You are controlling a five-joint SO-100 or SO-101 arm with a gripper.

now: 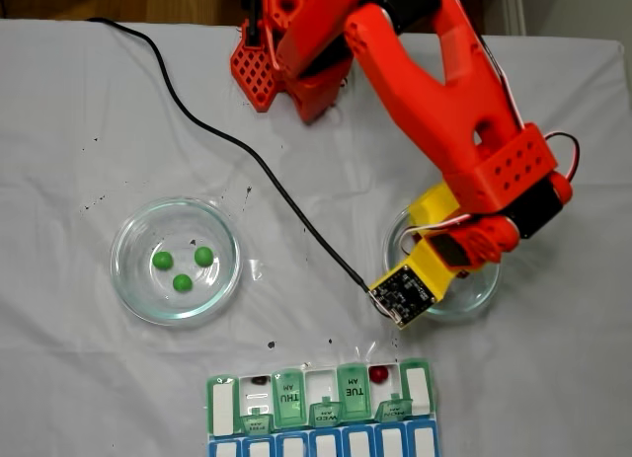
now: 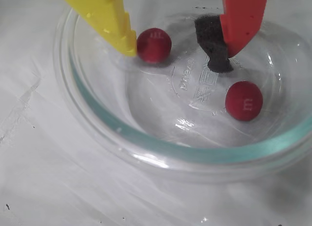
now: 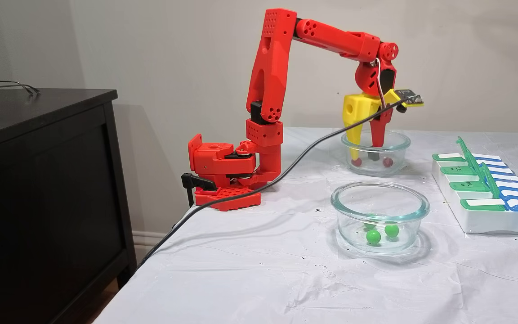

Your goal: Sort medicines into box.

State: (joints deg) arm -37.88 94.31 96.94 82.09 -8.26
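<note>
My hand (image 2: 175, 52) hangs inside the round clear glass bowl (image 2: 146, 148), released, with the yellow finger (image 2: 105, 18) on one side and the red finger with its dark foam pad (image 2: 214, 43) on the other. One small glossy red ball (image 2: 154, 45) sits in the gap, just beside the yellow tip and possibly touching it. A second red ball (image 2: 243, 100) lies outside the fingers, on the far side of the padded one and nearer the camera. A third red ball (image 1: 378, 374) already sits in an open compartment of the flat white pill organizer with translucent green lids (image 1: 321, 398), well apart from my hand on the white-covered bench (image 1: 79, 378).

I judge the step in hand to be closing on the ball between my fingers. To do it well I would shift slightly so the ball sits midway in the gap. As it stands, the yellow tip would likely nudge it away across the slick glass. I would go low enough for the foam pad to meet the ball's widest part, then close slowly, since a round ball tends to squirt out of a fast pinch.

The three green balls (image 1: 183, 265) wait in the other glass bowl (image 1: 128, 279), far off to the yellow finger's side.
</note>
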